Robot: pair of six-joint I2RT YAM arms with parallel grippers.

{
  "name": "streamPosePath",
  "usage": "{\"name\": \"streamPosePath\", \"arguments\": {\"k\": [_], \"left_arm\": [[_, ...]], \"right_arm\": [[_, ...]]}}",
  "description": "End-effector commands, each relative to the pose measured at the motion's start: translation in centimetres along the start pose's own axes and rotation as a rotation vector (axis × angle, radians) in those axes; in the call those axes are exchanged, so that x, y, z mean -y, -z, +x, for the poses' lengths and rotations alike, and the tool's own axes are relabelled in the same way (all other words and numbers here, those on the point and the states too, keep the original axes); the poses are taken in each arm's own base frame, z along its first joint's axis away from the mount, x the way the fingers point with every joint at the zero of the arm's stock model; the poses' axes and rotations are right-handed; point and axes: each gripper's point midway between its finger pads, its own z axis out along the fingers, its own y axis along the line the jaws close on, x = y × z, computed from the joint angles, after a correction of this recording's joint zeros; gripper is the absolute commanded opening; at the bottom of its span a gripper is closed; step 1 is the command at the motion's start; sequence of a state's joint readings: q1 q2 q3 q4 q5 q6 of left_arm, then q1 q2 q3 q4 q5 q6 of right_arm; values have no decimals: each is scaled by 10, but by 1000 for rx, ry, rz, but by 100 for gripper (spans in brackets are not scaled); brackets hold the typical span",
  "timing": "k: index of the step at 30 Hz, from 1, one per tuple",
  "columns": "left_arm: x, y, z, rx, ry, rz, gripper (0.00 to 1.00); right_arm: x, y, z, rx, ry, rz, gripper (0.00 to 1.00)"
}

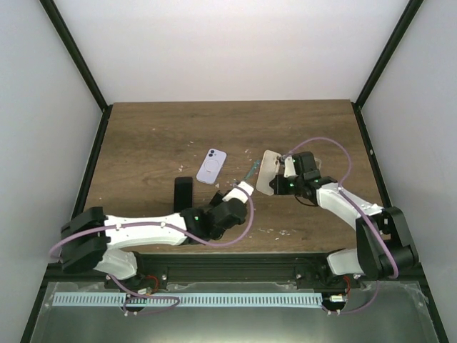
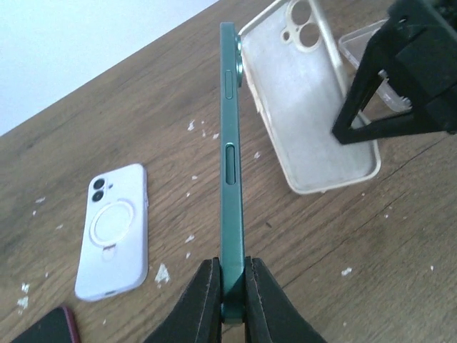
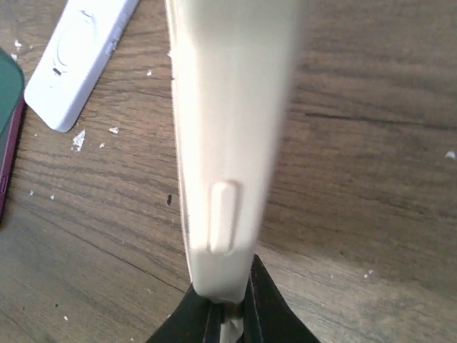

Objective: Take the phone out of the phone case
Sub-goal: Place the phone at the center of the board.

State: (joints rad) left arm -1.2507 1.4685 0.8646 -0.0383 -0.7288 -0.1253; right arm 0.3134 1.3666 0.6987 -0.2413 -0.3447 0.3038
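Left claw: closed narrow on the bottom end of the green phone. The phone stands edge-on between the fingers and runs straight out ahead of the claw, its side buttons facing the wrist camera. It is lifted off the worktop.

Right claw: clamped on one end of the cream phone case. From its own wrist camera I see the case edge-on, extending forward from the fingertips and also off the worktop.

Phone and case: the phone is outside the case. The case sits just beside the phone, to the right of the left claw's line, with its empty inner face and camera cut-outs turned toward the phone. I cannot tell whether the phone's far corner touches the case rim.

Other items: a lilac cased handset lies flat on the worktop, ahead and left of the left claw. A dark flat item lies near the same claw on its left; its type is unclear.
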Motion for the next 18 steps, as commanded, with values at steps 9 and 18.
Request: {"name": "streamPosePath", "arguments": {"k": [9,18], "left_arm": [[-63,45,56,-152,181,-194,0],[-61,40,101,-303,191,-348,0]], "right_arm": [[-4,26,-66,235,152,19,1],[-4,26,-67,240,146,14,1]]}}
